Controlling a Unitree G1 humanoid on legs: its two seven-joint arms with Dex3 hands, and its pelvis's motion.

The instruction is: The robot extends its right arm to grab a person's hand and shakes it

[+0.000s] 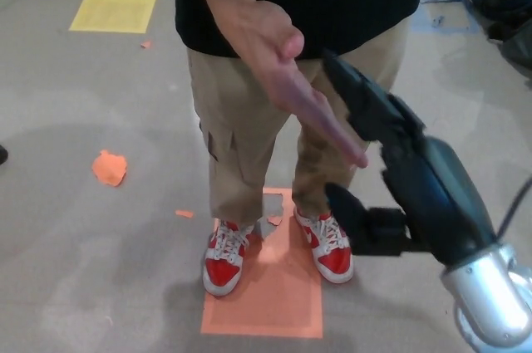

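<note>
Grey floor, orange mat | my right hand spread wide, empty, just beside person's hand, offered flat for shake | L hand not seen

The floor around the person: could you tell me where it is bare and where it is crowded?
Bare: the grey floor between the orange scrap and the red shoes. Crowded: the centre, where the right hand meets the person's hand.

I'm seeing my right hand, glossy black with thick blocky fingers on a silver wrist cuff, and the person in black shirt, khaki cargo trousers, red-and-white sneakers.
</note>
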